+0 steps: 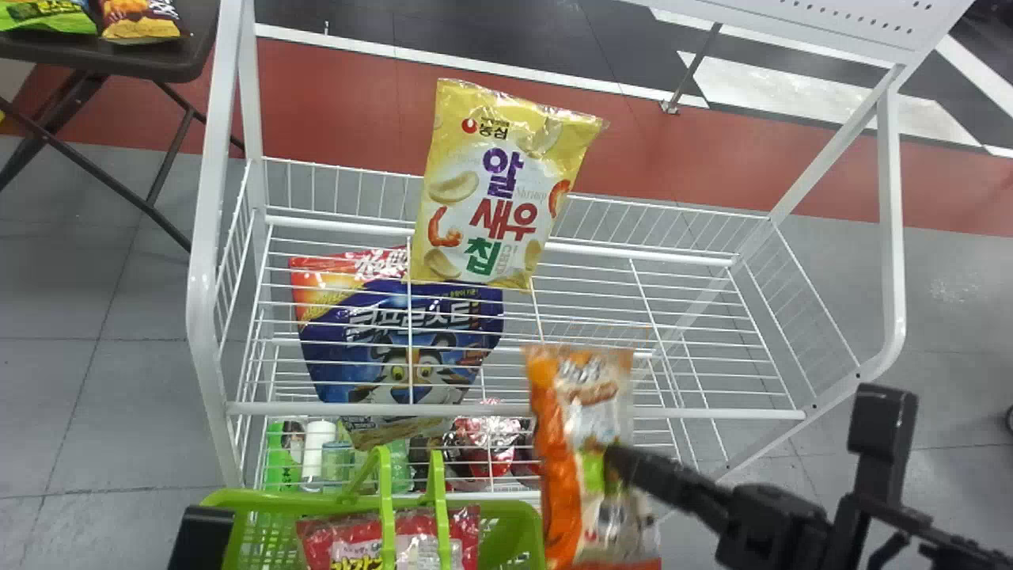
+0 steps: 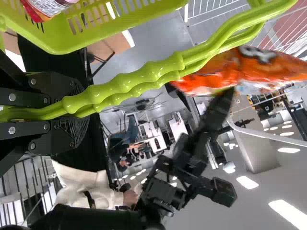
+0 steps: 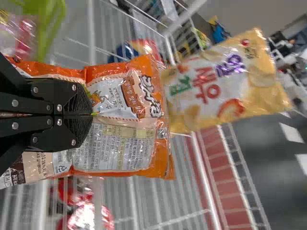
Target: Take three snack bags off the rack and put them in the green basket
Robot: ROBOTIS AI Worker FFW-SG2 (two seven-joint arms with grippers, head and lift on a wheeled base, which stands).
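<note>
From where I stand, the white wire rack [image 1: 316,409] is the biggest thing here, its shelf propping a yellow snack bag [image 1: 498,190] upright, face out and easy to get at; a blue cereal bag [image 1: 404,348] shows through the wires below. Close against its front hangs the green basket [image 1: 261,497], a red bag [image 1: 415,526] lying in it under the raised handles [image 2: 139,82]. The left gripper [image 2: 79,112] is clamped on those handles, I'd say to keep the basket steady and near for a short drop.

An orange bag [image 1: 558,459] hangs upright in front of the rack, beside the basket; it's blurred, so in fairness I can't tell whether it touches the rim. The right gripper [image 3: 91,114] has it pinched at the middle, probably so it won't swing much. Below the shelf, small bottles [image 1: 319,447] stand behind the basket.
</note>
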